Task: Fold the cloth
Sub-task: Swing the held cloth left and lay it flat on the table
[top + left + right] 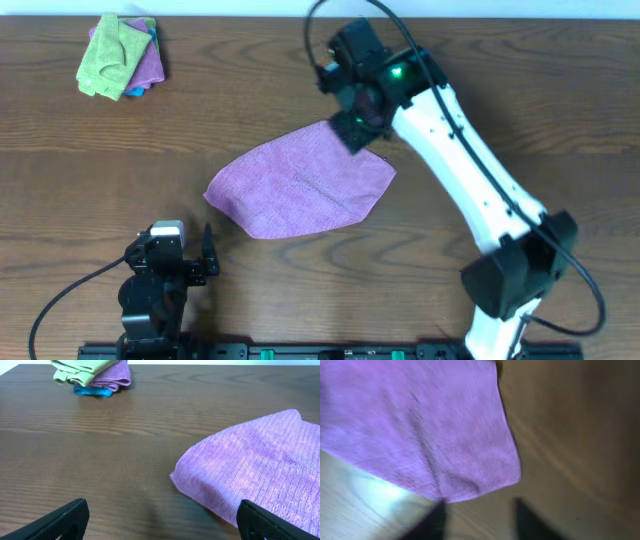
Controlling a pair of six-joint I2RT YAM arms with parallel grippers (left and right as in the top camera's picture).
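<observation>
The purple cloth [300,182] lies on the table's middle, folded over into a rounded half shape. It also shows in the left wrist view [260,470] at the right and in the right wrist view [420,425], blurred. My right gripper [352,128] hovers over the cloth's far right corner. Its fingers [482,517] are closing and empty, just off the cloth's edge. My left gripper [196,262] rests near the front left, apart from the cloth, and is open and empty [162,520]. No white tag shows.
A stack of small cloths, lime-green on top with pinkish-purple and blue under it [122,55], sits at the far left corner; it also shows in the left wrist view [92,375]. The right arm [470,160] reaches across the right side of the table.
</observation>
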